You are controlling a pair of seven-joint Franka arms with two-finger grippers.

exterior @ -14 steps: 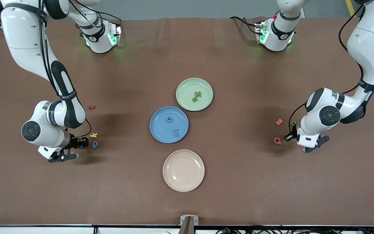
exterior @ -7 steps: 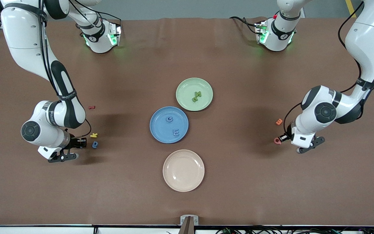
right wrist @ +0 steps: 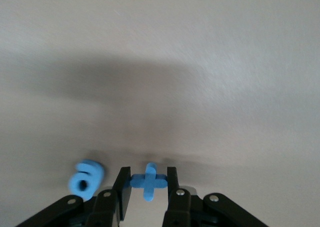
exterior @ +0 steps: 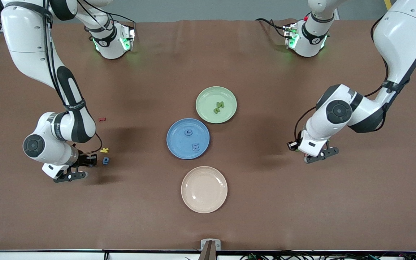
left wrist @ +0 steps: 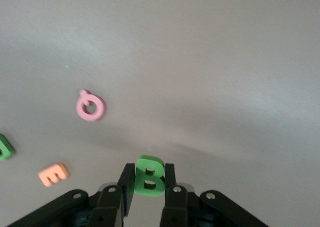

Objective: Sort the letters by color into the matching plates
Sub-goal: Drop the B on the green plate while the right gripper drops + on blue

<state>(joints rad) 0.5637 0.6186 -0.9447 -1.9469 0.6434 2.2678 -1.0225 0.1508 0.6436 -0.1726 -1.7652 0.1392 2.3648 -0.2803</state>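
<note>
While a green letter B [left wrist: 149, 175] is sitting pinched between its fingers, the left gripper [exterior: 294, 146] is hanging over the bare brown table [exterior: 265, 202] toward the left arm's end. Under it on the table, a pink letter [left wrist: 91, 106], an orange letter E [left wrist: 53, 174] and another green letter [left wrist: 5, 147] are lying near each other.

The right gripper [exterior: 89, 159] is squeezing a blue plus sign [right wrist: 148, 181] low over the table at the right arm's end. A blue letter [exterior: 105, 160] is lying just beside it, with a yellow letter [exterior: 104, 150] close by and a dark red letter [exterior: 102, 118] farther from the front camera.

In the middle, the blue plate [exterior: 176, 148] is holding two blue letters [exterior: 188, 132]. The green plate [exterior: 208, 112] is touching it and holding two green letters [exterior: 219, 106]. The cream plate [exterior: 204, 206] is sitting nearest the front camera.
</note>
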